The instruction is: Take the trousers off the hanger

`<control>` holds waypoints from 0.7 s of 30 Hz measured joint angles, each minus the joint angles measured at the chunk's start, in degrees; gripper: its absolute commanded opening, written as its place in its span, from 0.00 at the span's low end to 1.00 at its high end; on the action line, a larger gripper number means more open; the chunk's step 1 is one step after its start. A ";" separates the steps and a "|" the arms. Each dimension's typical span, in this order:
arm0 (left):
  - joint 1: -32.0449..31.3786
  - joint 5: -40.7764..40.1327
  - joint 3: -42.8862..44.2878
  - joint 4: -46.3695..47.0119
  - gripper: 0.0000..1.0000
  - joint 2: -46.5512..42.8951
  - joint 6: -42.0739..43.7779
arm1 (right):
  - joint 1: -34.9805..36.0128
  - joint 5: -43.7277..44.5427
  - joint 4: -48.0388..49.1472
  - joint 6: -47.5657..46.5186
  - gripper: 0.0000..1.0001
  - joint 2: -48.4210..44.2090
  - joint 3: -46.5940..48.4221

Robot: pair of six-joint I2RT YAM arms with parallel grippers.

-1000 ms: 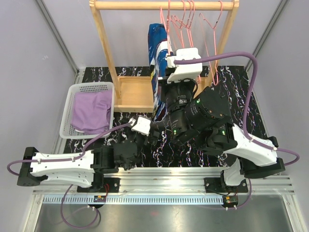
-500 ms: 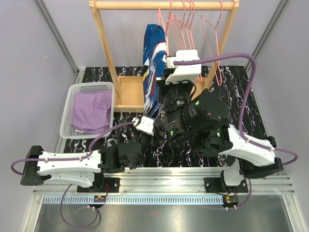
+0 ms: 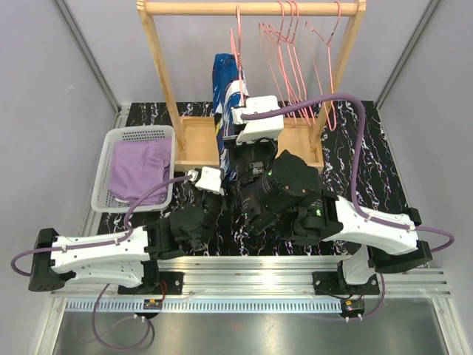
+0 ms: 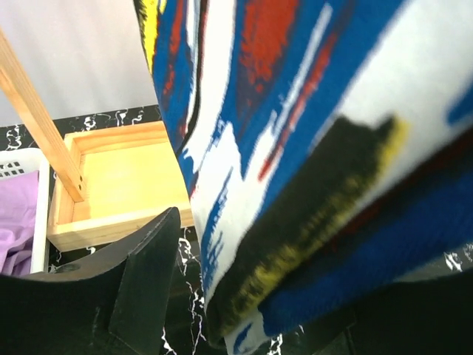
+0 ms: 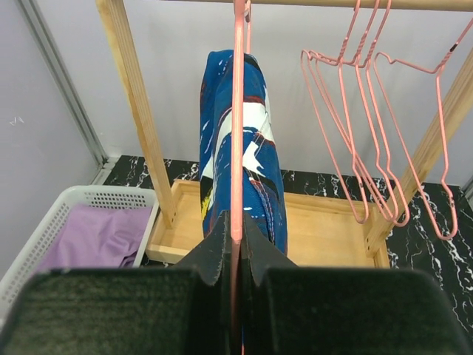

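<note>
**Patterned pair on the hanger, both grippers at it**

Right arm [image 3: 369, 222]: rises from the near right base, folds left and away across the marbled table [image 3: 384, 140], and ends with the wrist lifted toward the wooden rack [image 3: 159, 66].

Right gripper [image 5: 235, 235]: points level toward the rack, fingers shut tight on the wire of the pink hanger [image 5: 237, 111]. Seen edge-on, that wire runs straight up from the pinch to the rail.

Dark blue trousers [image 5: 244, 148]: hang folded over that hanger, just behind the wire in the right wrist view. Show white, red and yellow splashes. Drop toward the wooden tray [image 3: 196, 137] at the foot of the rack.

Left arm [image 3: 96, 255]: lies low along the near edge from the left base, then turns up and away, wrist level at the lower end of the hanging cloth.

Left gripper [image 4: 266, 281]: points level toward the rack, jaws apart, straddling the lower hem of the patterned pair.

Visible finger [image 4: 140, 281]: stands just clear of the cloth, a sliver of tray and table showing between. Opposite finger mostly hidden behind the cloth; no pinch to be made out.

Lilac trousers [image 3: 140, 174]: lie crumpled in the white basket [image 3: 137, 133], left of the rack, well apart from both grippers.

Spare hangers [image 3: 295, 59]: hang bare on the rail, to the right of the held one.
</note>
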 measured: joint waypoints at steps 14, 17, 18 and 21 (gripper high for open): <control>0.46 3.61 0.04 2.75 0.85 1.92 -4.31 | 0.15 0.11 0.87 2.01 0.00 -1.42 -1.18; 0.44 5.01 0.04 3.19 0.87 2.56 -5.46 | 0.09 0.35 1.03 2.01 0.00 -1.42 -1.20; 0.35 5.38 0.04 3.50 0.87 2.73 -5.73 | -0.09 0.46 1.18 2.01 0.00 -1.42 -1.25; -0.31 6.10 0.11 4.35 0.88 3.67 -5.90 | -0.13 0.55 1.18 2.67 0.00 -1.42 -1.38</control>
